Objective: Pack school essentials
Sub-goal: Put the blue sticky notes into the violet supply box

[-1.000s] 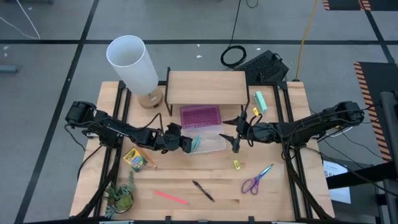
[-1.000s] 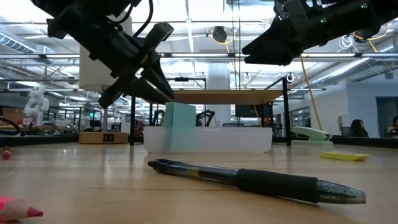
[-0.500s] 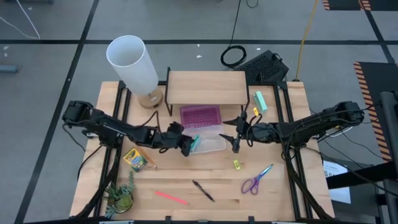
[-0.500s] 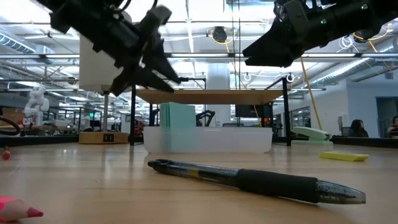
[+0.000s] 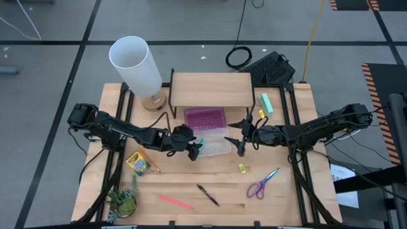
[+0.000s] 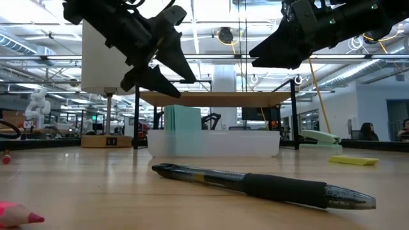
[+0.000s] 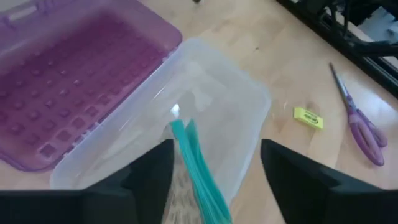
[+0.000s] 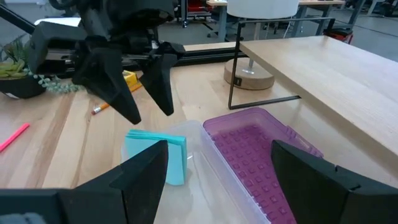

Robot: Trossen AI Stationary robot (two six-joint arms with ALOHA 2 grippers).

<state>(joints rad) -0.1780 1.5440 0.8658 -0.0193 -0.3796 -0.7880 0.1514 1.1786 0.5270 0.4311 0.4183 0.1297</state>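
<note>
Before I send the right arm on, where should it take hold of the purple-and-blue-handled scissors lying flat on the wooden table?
Grip the purple-and-blue-handled scissors at the narrow neck where the blades meet the loops, coming straight down. They lie flat and diagonal, loops at the end farther from the right end effector, so I'd turn its open fingers across that diagonal.

We see pale wood with a smooth matt grain on the table (image 5: 191, 184), and the same on the shelf (image 5: 210, 89). The box (image 7: 211, 124) is clear, glossy plastic; its lid (image 7: 68, 93) is translucent purple plastic, dimpled inside. The pad (image 8: 155, 155) shows as stacked light-blue paper. The pen (image 6: 255, 184) has a shiny clear barrel and a matt black grip. Both grippers (image 5: 193, 147) (image 5: 242, 135) look matt black.
</note>
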